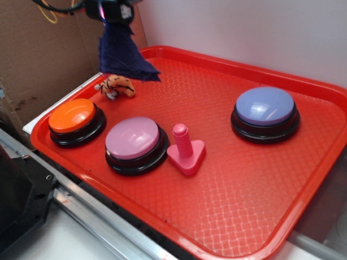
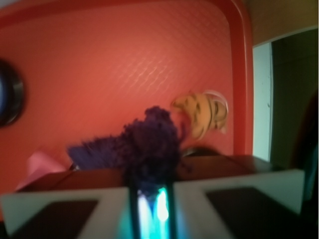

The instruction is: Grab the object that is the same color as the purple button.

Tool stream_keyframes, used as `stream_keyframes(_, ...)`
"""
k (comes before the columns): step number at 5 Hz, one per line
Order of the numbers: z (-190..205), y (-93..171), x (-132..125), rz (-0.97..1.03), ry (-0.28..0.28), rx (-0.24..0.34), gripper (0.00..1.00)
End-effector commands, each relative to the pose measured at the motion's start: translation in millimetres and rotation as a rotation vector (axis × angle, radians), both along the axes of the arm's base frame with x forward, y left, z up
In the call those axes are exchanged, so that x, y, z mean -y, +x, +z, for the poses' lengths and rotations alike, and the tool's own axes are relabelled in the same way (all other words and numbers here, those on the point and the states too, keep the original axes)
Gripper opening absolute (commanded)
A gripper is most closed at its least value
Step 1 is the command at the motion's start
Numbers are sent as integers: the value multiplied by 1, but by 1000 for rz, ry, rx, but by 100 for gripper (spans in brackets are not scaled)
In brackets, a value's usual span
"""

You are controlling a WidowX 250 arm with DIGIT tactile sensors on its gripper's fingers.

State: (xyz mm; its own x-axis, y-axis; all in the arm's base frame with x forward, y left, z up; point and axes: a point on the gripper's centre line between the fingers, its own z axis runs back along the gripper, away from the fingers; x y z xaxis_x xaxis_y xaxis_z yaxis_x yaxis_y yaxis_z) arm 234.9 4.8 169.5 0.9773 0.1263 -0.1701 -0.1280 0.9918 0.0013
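Note:
A dark navy-purple fuzzy rag hangs in the air above the back left of the red tray. My gripper at the top of the exterior view is shut on its upper end. In the wrist view the rag bunches out from between my closed jaws, with the gripper pinching it. The purple button, a lavender-blue dome on a black base, sits at the tray's back right, far from the gripper.
Below the rag lies a small orange striped plush tiger. An orange button and a pink button sit at the tray's front left, with a pink peg on a triangular base beside them. Cardboard stands to the left.

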Motion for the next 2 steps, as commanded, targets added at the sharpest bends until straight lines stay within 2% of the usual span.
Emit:
stream_keyframes(1, 55, -21, 12, 26, 13, 92, 0)
stream_keyframes(2, 72, -28, 9, 46, 116, 111, 0)
